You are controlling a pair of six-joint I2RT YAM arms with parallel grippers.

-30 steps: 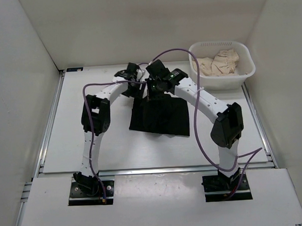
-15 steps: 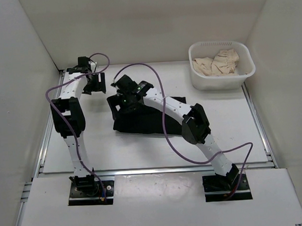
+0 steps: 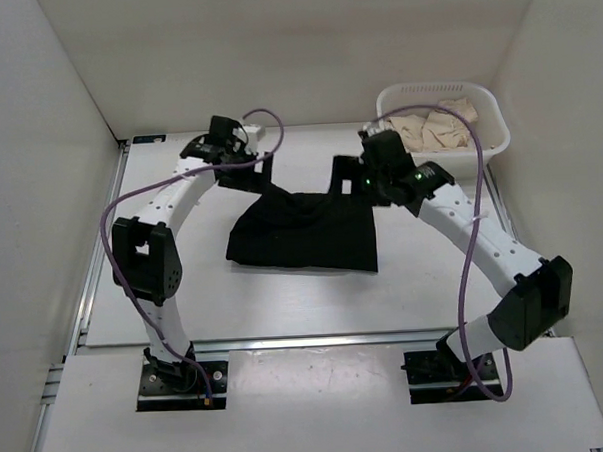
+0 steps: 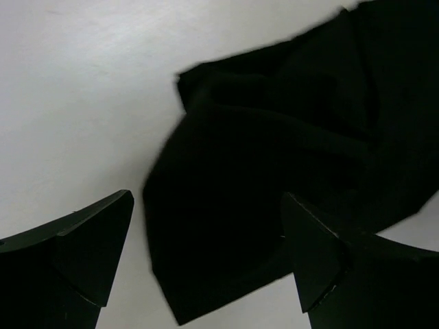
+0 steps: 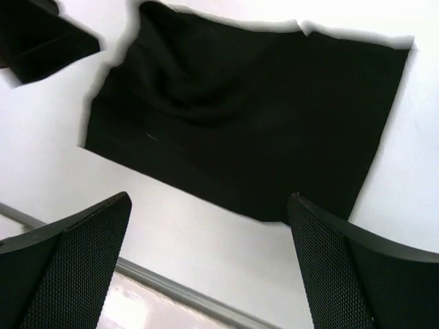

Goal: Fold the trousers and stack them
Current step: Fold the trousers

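The black trousers (image 3: 304, 233) lie folded into a rough rectangle in the middle of the table, with their far edge rumpled. My left gripper (image 3: 258, 174) hovers open over the far left corner, nothing between its fingers; in its wrist view (image 4: 206, 199) the trousers (image 4: 274, 164) lie below the spread jaws. My right gripper (image 3: 345, 175) hangs open above the far right corner. From the right wrist (image 5: 209, 199) the whole folded pair of trousers (image 5: 254, 116) shows flat on the white table, apart from both fingers.
A white basket (image 3: 438, 86) holding beige cloth (image 3: 432, 128) stands at the back right, just behind the right arm. White walls enclose the table on three sides. A metal rail (image 5: 171, 288) runs along the table's near edge.
The right gripper has opened and let go of the trousers. Both arms swung left and came back to the far edge, now spread to either corner. The trousers' left side has shifted slightly left.
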